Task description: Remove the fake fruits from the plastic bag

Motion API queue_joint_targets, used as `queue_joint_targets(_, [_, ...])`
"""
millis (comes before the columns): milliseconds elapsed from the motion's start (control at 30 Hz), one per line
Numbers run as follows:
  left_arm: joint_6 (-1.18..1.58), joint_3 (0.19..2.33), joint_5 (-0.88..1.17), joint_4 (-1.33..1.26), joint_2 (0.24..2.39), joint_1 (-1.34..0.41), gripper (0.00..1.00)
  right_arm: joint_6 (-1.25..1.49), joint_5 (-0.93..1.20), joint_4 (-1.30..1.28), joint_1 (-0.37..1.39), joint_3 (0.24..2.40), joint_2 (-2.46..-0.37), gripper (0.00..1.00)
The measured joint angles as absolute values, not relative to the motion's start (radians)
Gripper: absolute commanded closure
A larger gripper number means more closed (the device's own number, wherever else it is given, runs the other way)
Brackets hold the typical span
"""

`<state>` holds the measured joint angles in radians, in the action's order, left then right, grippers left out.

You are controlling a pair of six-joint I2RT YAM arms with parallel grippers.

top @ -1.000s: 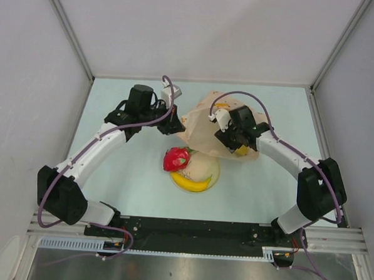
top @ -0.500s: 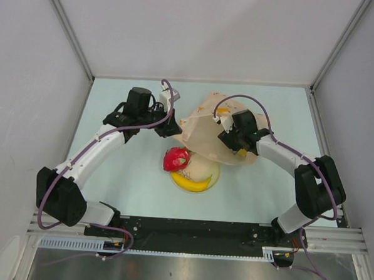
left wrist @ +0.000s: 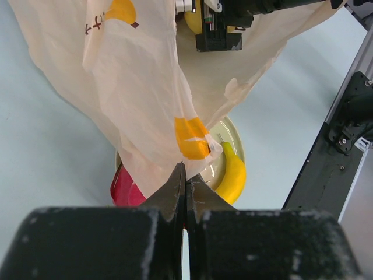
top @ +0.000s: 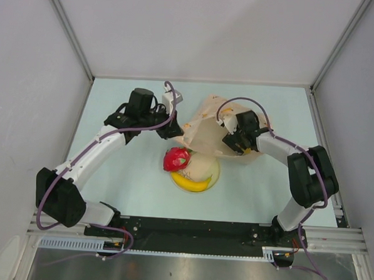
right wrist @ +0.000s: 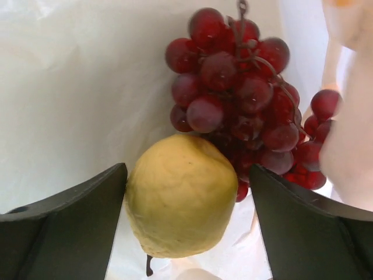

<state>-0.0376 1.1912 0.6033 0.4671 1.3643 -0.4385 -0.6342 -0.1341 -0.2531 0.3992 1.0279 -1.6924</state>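
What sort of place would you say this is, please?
Most likely a robotics lab test cell rather than a kitchen: two robot arms are bolted to a metal rail, plain grey walls box in a pale table, and toy fruit such as the banana serves as props.

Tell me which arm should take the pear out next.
Right. The right claw is open inside the bag, a finger each side of the pear. The left claw is shut on the bag's edge, holding it up.
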Motion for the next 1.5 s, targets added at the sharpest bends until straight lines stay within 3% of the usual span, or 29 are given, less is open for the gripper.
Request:
queue_joint_targets(67, [-0.038, 1.192, 0.603, 0.467, 1.364, -0.443, 1.00, -0.656, -0.130, -0.253, 0.401, 1.028, -1.692, 0.36])
queue_joint_targets(167, [-0.041, 1.192, 0.603, 0.467, 1.364, -0.450, 1.00, -0.702, -0.122, -0.259, 0.418, 1.028, -1.691, 0.50])
queue_joint_targets(400, [-0.057, 1.192, 0.601, 0.466, 1.358, -0.456, 1.00, -0.770, -0.088, -0.358, 0.576, 1.032, -1.520, 0.65])
queue_joint_targets(467, [-0.061, 1.192, 0.598, 0.466, 1.358, -0.456, 1.00, -0.757, -0.057, -0.394, 0.632, 1.046, -1.438, 0.75])
queue_joint_targets(733, [-0.061, 1.193, 0.592, 0.466, 1.358, -0.456, 1.00, -0.610, 0.154, -0.528, 0.684, 1.081, -1.225, 0.72])
queue_joint_targets(933, [-0.061, 1.208, 0.579, 0.466, 1.361, -0.456, 1.00, -0.490, 0.328, -0.556, 0.682, 1.081, -1.209, 0.81])
queue_joint_targets(1167, [-0.056, 1.225, 0.579, 0.457, 1.369, -0.456, 1.00, -0.326, 0.505, -0.507, 0.672, 1.083, -1.337, 0.83])
queue_joint_targets(1500, [-0.054, 1.225, 0.578, 0.454, 1.366, -0.456, 1.00, -0.290, 0.493, -0.367, 0.650, 1.084, -1.578, 0.85])
